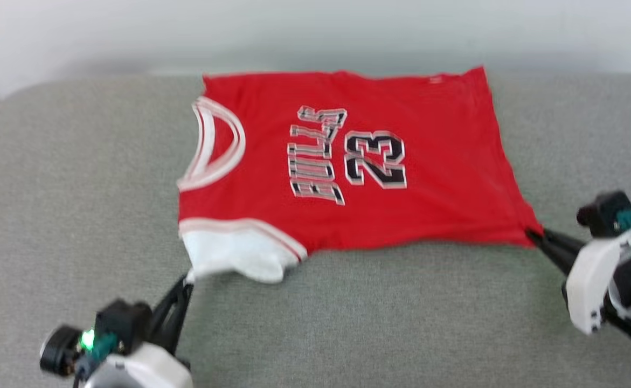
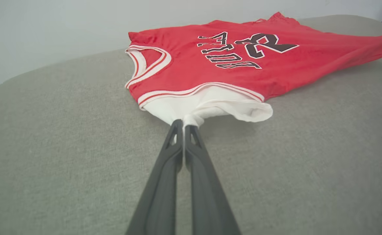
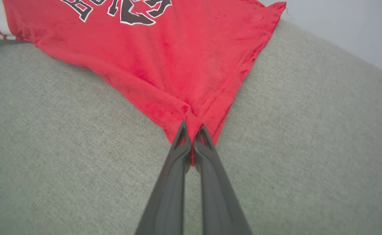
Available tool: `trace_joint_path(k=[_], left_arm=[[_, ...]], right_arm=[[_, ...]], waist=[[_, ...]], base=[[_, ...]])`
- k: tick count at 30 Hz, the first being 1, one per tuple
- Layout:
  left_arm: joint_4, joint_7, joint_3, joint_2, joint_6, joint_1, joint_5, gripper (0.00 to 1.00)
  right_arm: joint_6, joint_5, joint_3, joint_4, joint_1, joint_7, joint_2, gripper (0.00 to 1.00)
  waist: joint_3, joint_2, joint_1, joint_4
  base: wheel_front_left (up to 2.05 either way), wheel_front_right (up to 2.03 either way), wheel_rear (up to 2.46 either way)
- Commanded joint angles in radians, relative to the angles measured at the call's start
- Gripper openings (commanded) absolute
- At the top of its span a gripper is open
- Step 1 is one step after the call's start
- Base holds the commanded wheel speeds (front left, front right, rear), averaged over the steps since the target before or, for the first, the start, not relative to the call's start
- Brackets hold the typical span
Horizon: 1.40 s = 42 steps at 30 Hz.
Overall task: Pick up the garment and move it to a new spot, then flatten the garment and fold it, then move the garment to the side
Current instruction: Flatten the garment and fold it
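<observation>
Two-claw hold on the garment [image 1: 347, 161], which lies spread on a grey cushion [image 1: 401, 323]
Head view: the left gripper [image 1: 188, 279] is pressed together on the white sleeve [image 1: 234, 253] at its tips, and the right gripper [image 1: 533, 235] pinches the red hem corner [image 1: 520, 226], with the garment stretched between the two. Left wrist view: the fingers [image 2: 164, 169] close on a gathered fold of sleeve, and the body of the garment lies beyond them. Right wrist view: the fingers [image 3: 174, 169] close on the corner, and the garment fans out ahead and to the left. Judged light, limp and not fragile, it should sag and crease where unsupported, so corners, hem and shoulder seams look like the soundest places to take hold
</observation>
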Motion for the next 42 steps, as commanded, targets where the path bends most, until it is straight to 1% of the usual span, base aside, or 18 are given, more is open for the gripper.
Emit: trace_joint_path(k=[1, 6, 8, 10, 13, 15, 17, 22, 26, 29, 35, 42], left_arm=[[-0.014, -0.006, -0.001, 0.005, 0.013, 0.035, -0.009, 0.0], [-0.066, -0.004, -0.019, 0.025, 0.062, 0.168, -0.041, 0.0], [-0.083, 0.001, -0.03, 0.029, 0.076, 0.213, -0.053, 0.0], [-0.1, 0.009, -0.05, 0.021, 0.081, 0.249, -0.063, 0.0], [-0.109, 0.006, -0.055, 0.024, 0.104, 0.3, -0.079, 0.0], [-0.12, 0.01, -0.065, 0.016, 0.112, 0.334, -0.093, 0.0], [-0.128, 0.016, -0.077, 0.023, 0.116, 0.361, -0.102, 0.0], [-0.14, 0.028, -0.088, 0.031, 0.12, 0.409, -0.128, 0.0], [-0.137, 0.03, -0.084, 0.036, 0.109, 0.381, -0.12, 0.0], [-0.129, 0.037, -0.081, 0.049, 0.089, 0.321, -0.086, 0.0], [-0.119, 0.087, -0.07, 0.059, 0.039, 0.13, -0.004, 0.0], [-0.078, 0.147, -0.037, 0.066, -0.016, -0.08, 0.052, 0.0]], right_arm=[[-0.001, 0.006, -0.008, -0.006, 0.042, -0.012, -0.011, 0.0], [-0.001, 0.02, -0.047, -0.043, 0.194, -0.026, -0.046, 0.0], [-0.001, 0.02, -0.063, -0.057, 0.259, -0.025, -0.063, 0.0], [-0.001, 0.03, -0.089, -0.068, 0.331, -0.033, -0.074, 0.0], [-0.001, 0.023, -0.127, -0.089, 0.428, -0.037, -0.081, 0.0], [-0.001, 0.02, -0.158, -0.101, 0.495, -0.038, -0.081, 0.0], [-0.001, 0.012, -0.189, -0.114, 0.555, -0.028, -0.08, 0.0], [-0.001, -0.021, -0.277, -0.161, 0.651, 0.009, -0.08, 0.0], [-0.001, -0.05, -0.352, -0.203, 0.676, 0.047, -0.061, 0.0], [-0.001, -0.071, -0.408, -0.232, 0.682, 0.072, -0.042, 0.0], [-0.001, -0.111, -0.516, -0.296, 0.654, 0.117, -0.016, 0.0], [-0.001, -0.148, -0.601, -0.36, 0.603, 0.159, 0.013, 0.0]], waist=[[-0.045, 0.0, 0.0003, 0.003], [-0.099, 0.0, 0.0003, 0.003], [-0.122, 0.0, 0.0003, 0.006], [-0.147, 0.0, 0.0003, 0.016], [-0.175, 0.0, 0.0003, 0.024], [-0.188, 0.0, 0.0003, 0.03], [-0.2, 0.0, 0.0003, 0.034], [-0.205, 0.0, 0.0003, 0.032], [-0.2, 0.0, 0.0003, 0.026], [-0.19, 0.0, 0.0003, 0.023], [-0.131, 0.0, 0.0003, 0.007], [-0.026, 0.0, 0.0003, -0.023]], base=[[0.0, 0.0, 0.0], [0.0, 0.0, 0.0], [0.0, 0.0, 0.0], [0.0, 0.0, 0.0], [0.0, 0.0, 0.0], [0.0, 0.0, 0.0], [0.0, 0.0, 0.0], [0.0, 0.0, 0.0], [0.0, 0.0, 0.0], [0.0, 0.0, 0.0], [0.0, 0.0, 0.0], [0.0, 0.0, 0.0]])
